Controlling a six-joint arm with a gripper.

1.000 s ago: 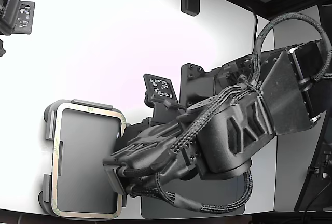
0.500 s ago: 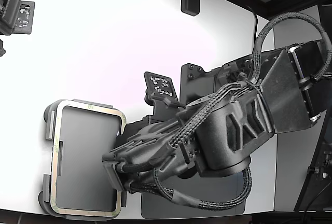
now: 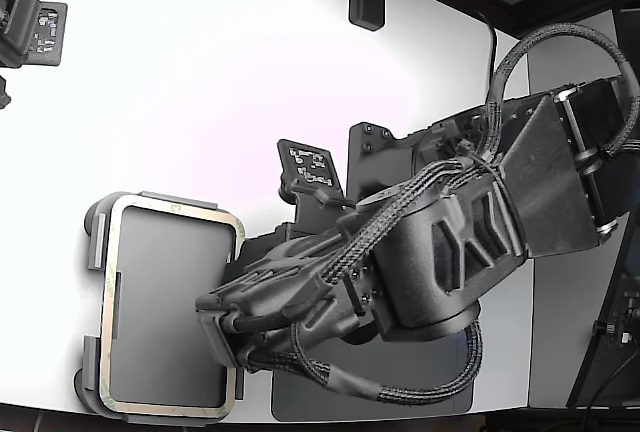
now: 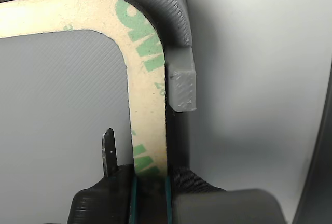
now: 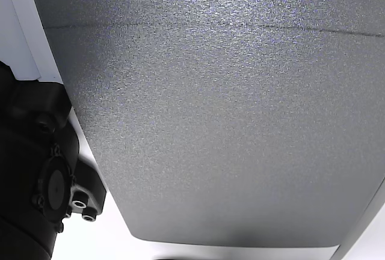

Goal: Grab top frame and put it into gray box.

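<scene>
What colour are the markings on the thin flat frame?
Green print on the pale beige thin flat frame, clearest in the wrist view.

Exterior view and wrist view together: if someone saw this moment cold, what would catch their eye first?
The bulky black arm fills the exterior view's right half, reaching toward the lower left. There, its gripper sits at the edge of the top frame, a pale outline lying in the gray box near the white table's lower left. In the wrist view, the frame's beige strip with green lettering runs between the gripper's fingers, beside a raised gray tab.
</scene>
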